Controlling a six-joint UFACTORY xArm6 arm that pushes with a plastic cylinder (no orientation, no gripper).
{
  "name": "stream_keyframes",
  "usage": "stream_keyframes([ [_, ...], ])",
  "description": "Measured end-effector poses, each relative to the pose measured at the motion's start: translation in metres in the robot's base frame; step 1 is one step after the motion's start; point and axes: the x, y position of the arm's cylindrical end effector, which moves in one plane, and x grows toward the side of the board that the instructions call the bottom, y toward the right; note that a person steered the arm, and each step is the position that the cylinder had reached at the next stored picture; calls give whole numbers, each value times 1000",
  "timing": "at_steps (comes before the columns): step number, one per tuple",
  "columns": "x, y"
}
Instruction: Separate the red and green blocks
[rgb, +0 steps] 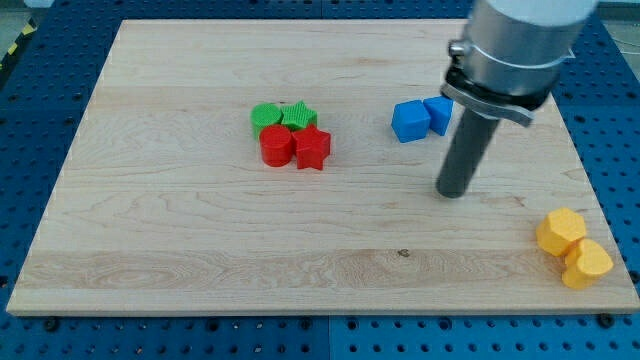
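Red blocks (294, 147) left of my tip (452, 192)

A: What sort of place are we looking at here?

B: Looks like a robotics lab bench. See the blue perforated base (610, 90), dotted with a regular grid of mounting holes, running all around the wooden board (200, 240).

A: And that grey cylinder coming down from the view's top right?

B: That's the arm (525, 45), a machined metal housing with a clamp collar and a dark rod below it.

A: The little blocks?

B: Plain coloured plastic pieces in tidy groups, test objects, nothing domestic. At the view's top left, yellow-black hazard tape (20, 42).
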Motion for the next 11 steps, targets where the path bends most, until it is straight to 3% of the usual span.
stream_keyframes([
  [4, -61, -99],
  [9, -84, -210],
  [11, -84, -218],
])
